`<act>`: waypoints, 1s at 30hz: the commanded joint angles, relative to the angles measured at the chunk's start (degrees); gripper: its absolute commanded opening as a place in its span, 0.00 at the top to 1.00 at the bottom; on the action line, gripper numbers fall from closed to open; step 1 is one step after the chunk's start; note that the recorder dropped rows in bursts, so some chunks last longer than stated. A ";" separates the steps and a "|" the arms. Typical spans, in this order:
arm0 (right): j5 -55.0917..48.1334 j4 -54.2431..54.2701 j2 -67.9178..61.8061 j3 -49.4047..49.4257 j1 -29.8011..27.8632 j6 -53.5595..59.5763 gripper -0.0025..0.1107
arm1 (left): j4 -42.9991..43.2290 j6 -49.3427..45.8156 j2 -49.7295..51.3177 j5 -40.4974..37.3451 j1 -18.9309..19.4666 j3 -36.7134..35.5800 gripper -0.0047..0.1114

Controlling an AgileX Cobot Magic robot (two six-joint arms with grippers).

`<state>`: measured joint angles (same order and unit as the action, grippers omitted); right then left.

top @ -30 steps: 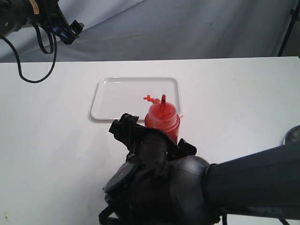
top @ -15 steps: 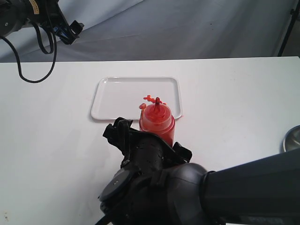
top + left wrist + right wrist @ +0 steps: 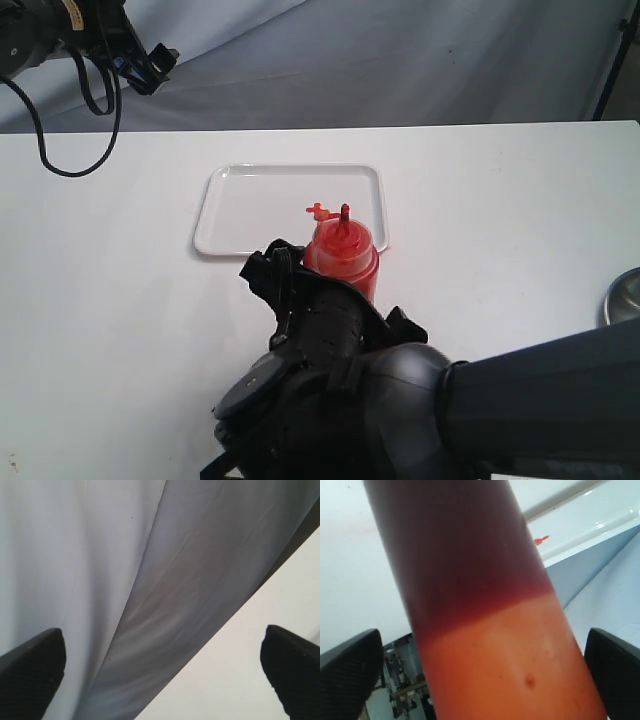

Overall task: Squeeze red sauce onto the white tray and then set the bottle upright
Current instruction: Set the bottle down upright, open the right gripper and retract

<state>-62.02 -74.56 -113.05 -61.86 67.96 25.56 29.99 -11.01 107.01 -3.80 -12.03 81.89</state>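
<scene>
the bottle (image 3: 343, 255) stands upright on the table (image 3: 120, 300) just beside the white tray's (image 3: 250, 200) long edge, a red sauce (image 3: 542, 540) blob on the tray; the right jaws flank it, apart (left jaws gape too, far from the tray). best withdrawn straight back, brushing neither side.

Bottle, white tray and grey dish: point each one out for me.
bottle (image 3: 343, 258), exterior view, domed red shoulder.
white tray (image 3: 258, 203), exterior view, bare floor left of the bottle.
grey dish (image 3: 625, 295), exterior view, its visible edge.

right arm (image 3: 540, 400): dark grey-black | left end effector (image 3: 160, 675): black | cable (image 3: 42, 150): black
</scene>
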 commanded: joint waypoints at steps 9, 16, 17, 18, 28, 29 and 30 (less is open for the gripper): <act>21.02 7.73 13.21 -0.29 0.16 -10.89 0.05 | -0.60 0.67 -0.10 0.63 0.10 0.25 0.06; 26.00 11.20 22.67 -0.29 0.16 -17.12 0.05 | -0.60 0.67 -0.10 0.63 0.10 0.25 0.06; 27.02 13.21 24.25 -0.29 0.16 -17.12 0.05 | -0.60 0.67 -0.10 0.63 0.10 0.25 0.06; 28.27 14.84 25.95 -0.29 0.16 -17.12 0.05 | -0.60 0.67 -0.10 0.63 0.10 0.25 0.06; 30.40 22.80 45.29 -0.29 0.04 -27.62 0.05 | -0.69 6.39 -0.37 -0.16 0.10 0.25 0.06; 30.55 22.54 47.78 -0.29 0.04 -29.29 0.05 | -0.69 6.39 -0.37 -0.75 0.10 0.25 0.06; 30.54 22.40 49.76 -0.29 0.04 -30.55 0.05 | -0.69 6.39 -0.37 -1.14 0.10 0.25 0.06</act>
<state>-31.79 -51.51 -68.69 -61.86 67.96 0.00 29.99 -6.35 107.01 -4.01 -12.03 81.89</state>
